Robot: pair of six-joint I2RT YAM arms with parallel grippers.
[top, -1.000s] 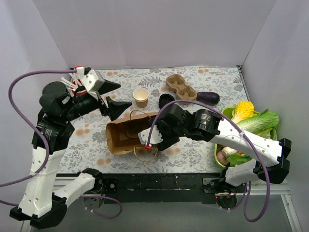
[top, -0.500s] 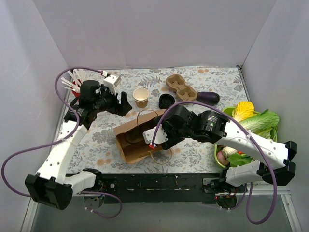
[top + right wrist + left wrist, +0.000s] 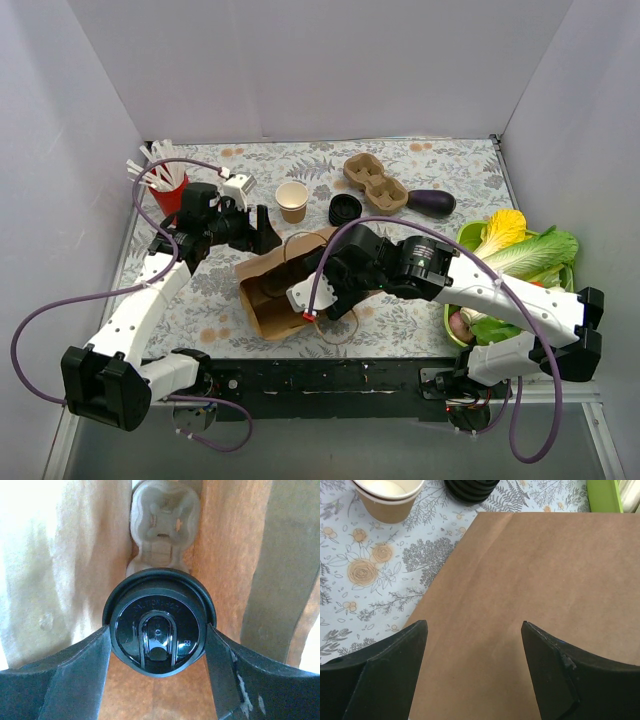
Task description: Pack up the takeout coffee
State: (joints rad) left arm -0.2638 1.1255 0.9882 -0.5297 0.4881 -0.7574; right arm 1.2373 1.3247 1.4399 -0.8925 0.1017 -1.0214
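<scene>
Takeout coffee (image 3: 159,635): 1 cup, black lid on, inside the 1 brown bag (image 3: 262,318) standing upright on the bench (image 3: 200,290). Your right fingers (image 3: 75,680) clasp it, 1 each side of the lid, w/ 1 pulp tray (image 3: 161,520) just behind. Left fingers (image 3: 380,680) are spread wide over the bag's outside, holding nothing. Elsewhere on the bench: 1 stack of open cups (image 3: 292,200), 1 lid stack (image 3: 345,208), 1 two-cup carrier (image 3: 375,182), 1 eggplant (image 3: 432,202).
</scene>
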